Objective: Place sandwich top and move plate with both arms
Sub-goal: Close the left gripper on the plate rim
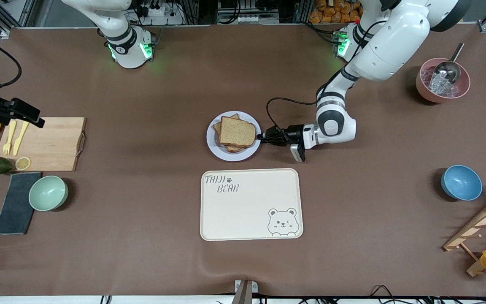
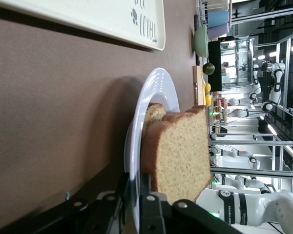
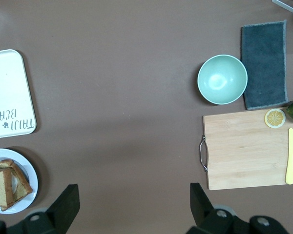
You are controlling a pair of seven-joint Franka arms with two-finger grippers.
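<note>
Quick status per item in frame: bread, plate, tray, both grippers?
sandwich top: lying flat on the stack, on the plate
plate: on the table, rim between the left gripper's fingers
tray: nothing on it, nearer the front camera than the plate
left gripper: at the plate's rim, closing on it
right gripper: open, holding nothing, arm waits over the table

The brown table [image 1: 141,236] bears plate [image 1: 215,147], tray [image 1: 251,204], cutting board [image 1: 53,143], cloth [image 1: 15,207] and three bowls.

The speckled brown wholemeal bread slice [image 1: 237,131] tops a stack on the small round white plate [image 1: 216,147], just beside the left gripper [image 1: 263,137]; the cream rectangular bear-printed tray [image 1: 251,204] lies nearer the camera.
</note>
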